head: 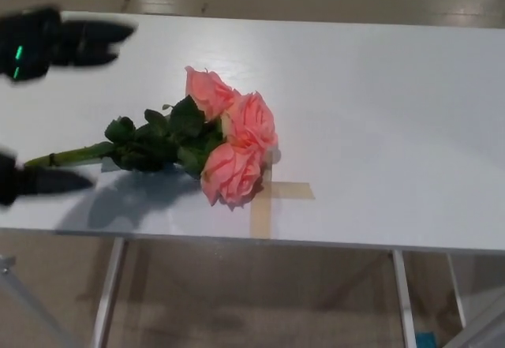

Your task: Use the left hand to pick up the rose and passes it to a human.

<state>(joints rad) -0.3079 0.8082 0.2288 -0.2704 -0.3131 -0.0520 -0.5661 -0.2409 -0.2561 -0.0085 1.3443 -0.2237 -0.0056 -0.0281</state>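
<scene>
Reaching in from the far left, the robot's left hand (39, 99) is showing as blurred black shapes over the white table (379, 111). One part is hanging high near the table's back left corner, with a small green light glowing on it and a finger (99, 34) pointing to the right. Another finger (51, 181) is lying low near the front left edge, also pointing right. The two parts are standing well apart, so the hand is spread wide and is holding nothing. The motion blur is making finer detail hard to tell.

Between those two black parts, the green stem end (59, 157) of the rose (229, 147) is lying flat on the table, pointing toward the left edge. The lower finger is sitting just below the stem end, close to it, though I cannot tell whether it is touching. A soft shadow is spreading on the tabletop under the stem.

Moving right, dark green leaves (158, 139) are bunching around the stem, and then three salmon-pink blooms are resting near the middle of the table. The lowest bloom is lying beside a cross of tan tape (272, 198) stuck to the tabletop near the front edge, and is covering part of it.

Farther right, the tabletop is running on, plain white. Beneath the front edge, metal table legs (402, 301) are standing on a brownish floor (252, 301).
</scene>
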